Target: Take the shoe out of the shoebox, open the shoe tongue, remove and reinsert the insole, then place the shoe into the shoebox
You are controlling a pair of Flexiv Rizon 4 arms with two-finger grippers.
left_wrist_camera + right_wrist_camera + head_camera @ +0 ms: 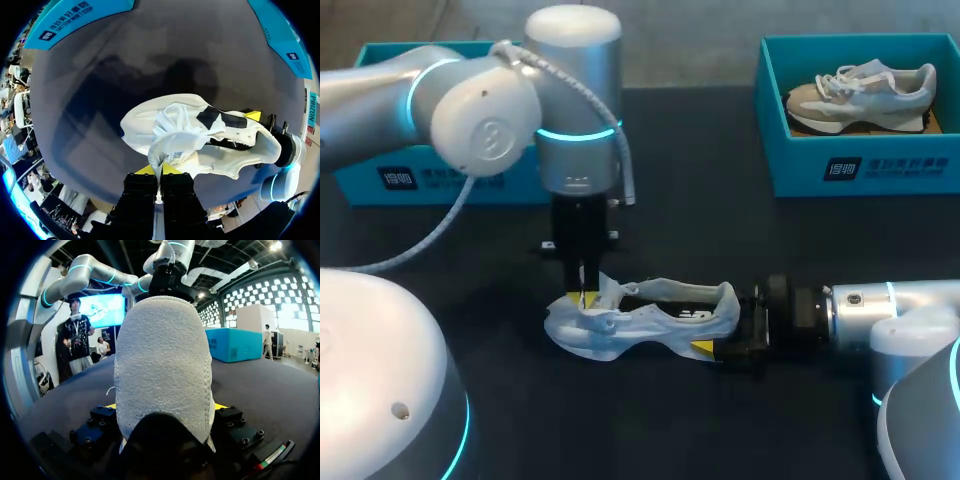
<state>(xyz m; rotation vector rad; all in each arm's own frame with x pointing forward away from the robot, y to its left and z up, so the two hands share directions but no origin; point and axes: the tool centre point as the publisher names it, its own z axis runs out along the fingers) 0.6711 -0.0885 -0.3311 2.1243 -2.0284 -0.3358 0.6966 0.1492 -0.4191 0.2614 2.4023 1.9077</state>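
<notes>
Your left claw [159,170] pinches shut on the floppy tongue [176,142] of the light, soft white fabric sneaker [655,320] near the table's [720,200] front edge; your right claw [728,322] clamps its heel [162,365], likely stiffer and the firmer hold.

Pinches the shoe tongue [176,144] with the left gripper [159,170], both yellow tips pressed close on its near edge. Looks down on the white shoe [142,125] lying on the dark table [90,100], toe to the left, heel to the right. Shows dark patches [220,120] at the shoe's opening. Finds the right arm [287,150] at the heel, one yellow fingertip [253,115] against its far side. Catches teal at the table's far edge: left shoebox [75,17], right shoebox [280,40].
</notes>
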